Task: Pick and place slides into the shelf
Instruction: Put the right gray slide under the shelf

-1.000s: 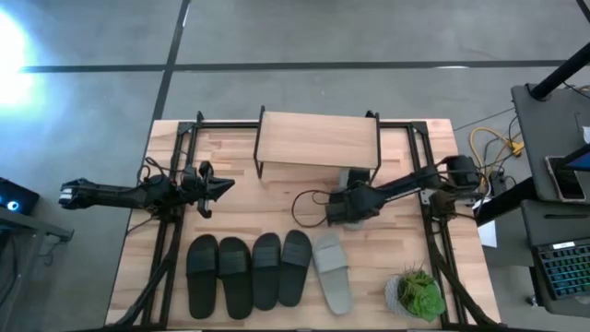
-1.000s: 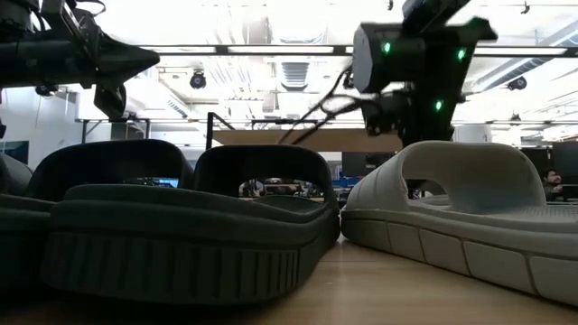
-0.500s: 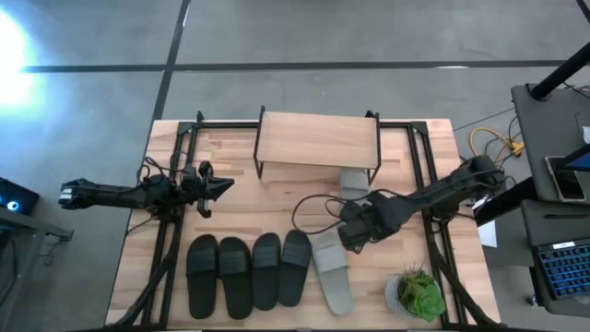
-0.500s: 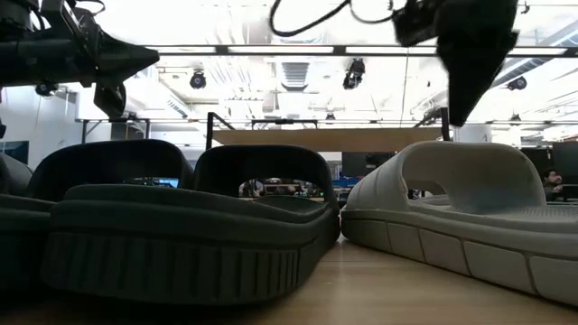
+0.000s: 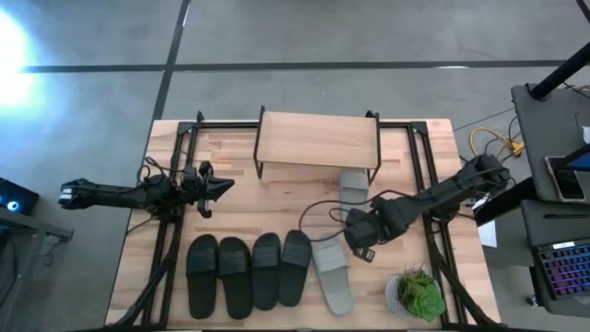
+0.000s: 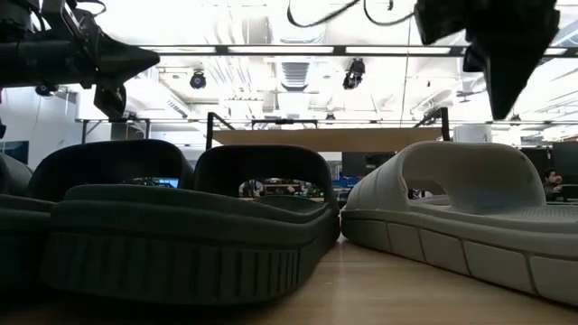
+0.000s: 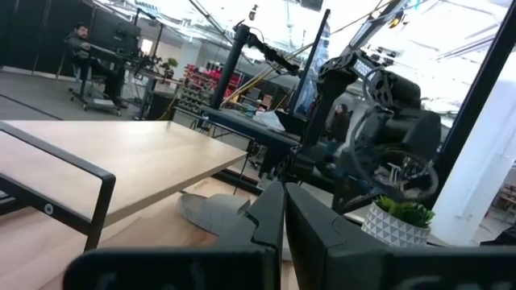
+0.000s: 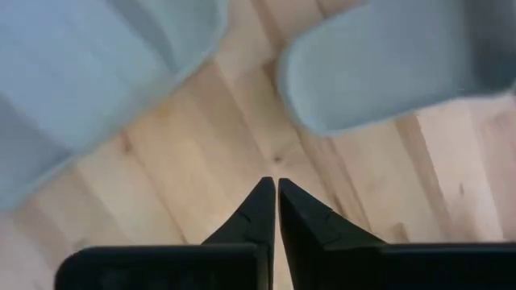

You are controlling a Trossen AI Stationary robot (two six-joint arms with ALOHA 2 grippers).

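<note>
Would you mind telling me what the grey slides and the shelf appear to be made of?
The grey slides look like moulded foam or soft rubber: one-piece body, matte surface, thick sole with ribbed notches along its edge.

The shelf seems to have a light wood plank top, pale with a smooth finish, resting on thin black legs, probably metal, judging by how slender and straight they are.

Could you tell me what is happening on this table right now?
The right gripper, fingers shut and empty, hovers between the two grey slides: one pushed partly under the shelf, the other lying in the row beside four dark slides. The left gripper waits, shut, at the table's left side.
</note>
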